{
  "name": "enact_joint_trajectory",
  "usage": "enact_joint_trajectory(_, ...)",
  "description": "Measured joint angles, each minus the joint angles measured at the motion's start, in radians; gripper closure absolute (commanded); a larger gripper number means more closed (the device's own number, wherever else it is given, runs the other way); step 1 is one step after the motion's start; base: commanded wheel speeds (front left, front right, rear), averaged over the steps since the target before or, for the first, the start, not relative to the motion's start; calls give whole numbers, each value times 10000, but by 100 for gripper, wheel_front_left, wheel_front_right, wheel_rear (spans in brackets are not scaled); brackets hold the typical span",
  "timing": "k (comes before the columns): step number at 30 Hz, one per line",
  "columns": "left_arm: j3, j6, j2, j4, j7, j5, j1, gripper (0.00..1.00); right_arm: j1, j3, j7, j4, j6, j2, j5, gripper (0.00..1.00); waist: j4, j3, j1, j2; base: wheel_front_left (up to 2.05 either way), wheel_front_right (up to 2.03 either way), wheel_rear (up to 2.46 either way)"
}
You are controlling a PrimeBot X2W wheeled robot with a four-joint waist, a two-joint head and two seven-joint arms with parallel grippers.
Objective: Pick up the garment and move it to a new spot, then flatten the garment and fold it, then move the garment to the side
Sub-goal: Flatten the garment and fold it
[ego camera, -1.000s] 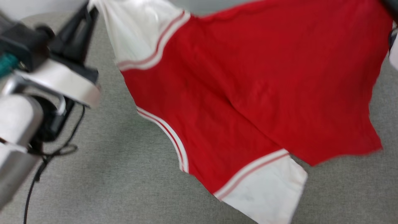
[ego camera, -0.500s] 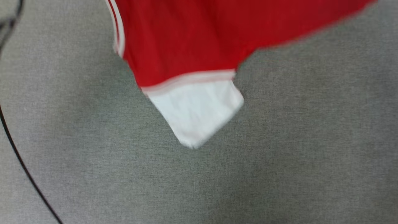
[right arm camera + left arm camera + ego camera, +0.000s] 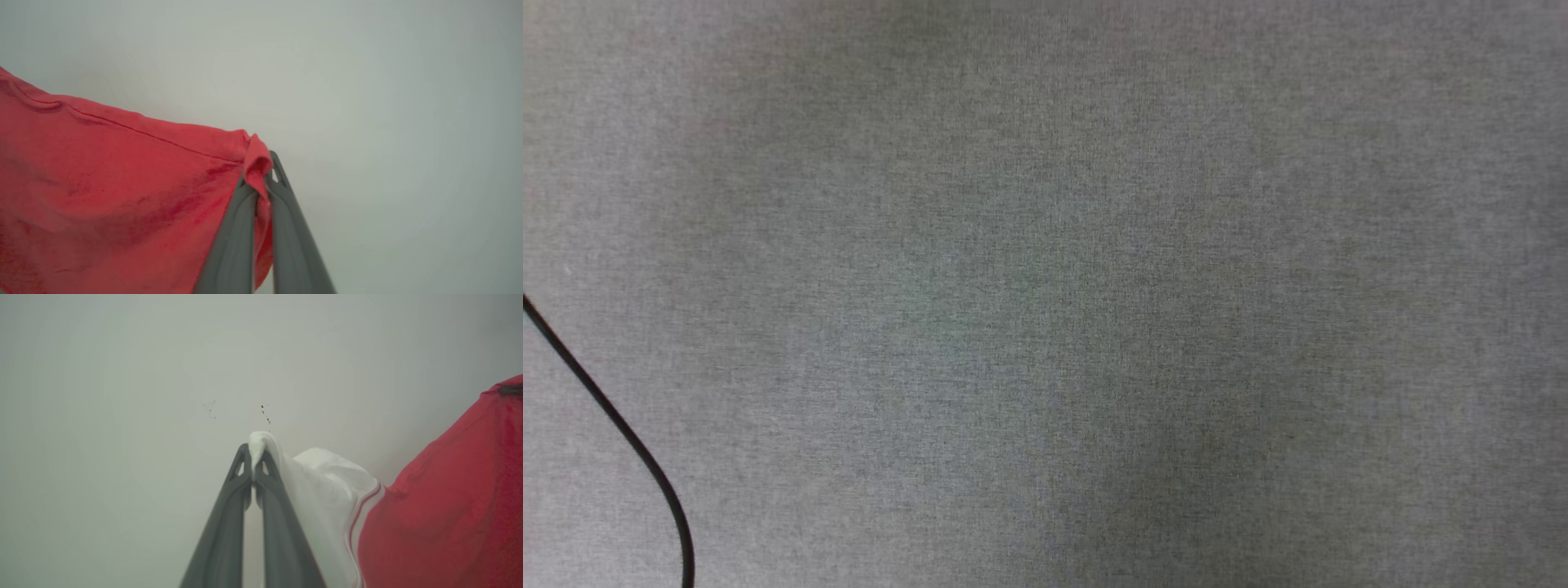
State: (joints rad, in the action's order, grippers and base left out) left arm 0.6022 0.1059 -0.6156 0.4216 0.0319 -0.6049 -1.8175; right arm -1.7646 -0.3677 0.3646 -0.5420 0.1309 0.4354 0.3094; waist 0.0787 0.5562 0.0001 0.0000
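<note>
Red garment [image 3: 429,522] held against a pale plain background, white sleeve tip pinched in the closed left gripper [image 3: 254,457]; red hem corner clamped in the closed right gripper [image 3: 263,169]; grey fabric table [image 3: 1094,286] seen from the head, black cable [image 3: 621,425] curved across its lower left

The garment [image 3: 441,506] runs off both wrist views' edges.

garment [image 3: 429,522] | red, white sleeve, striped trim | held aloft by sleeve tip and red corner
</note>
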Motion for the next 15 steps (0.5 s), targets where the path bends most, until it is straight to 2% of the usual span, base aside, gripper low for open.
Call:
enact_joint_trajectory(6,320,146,153,997,393,-337,256,100,116,-686,-683,-951,2,-119,153,100,-17,352,0,0,0,0,0)
enact_joint_trajectory(15,1018,199,184,1643,1505,-807,3220,100,2356,-1582,-2209,-2282,2,-268,1028,100,-100,197,0,0,0,0,0)
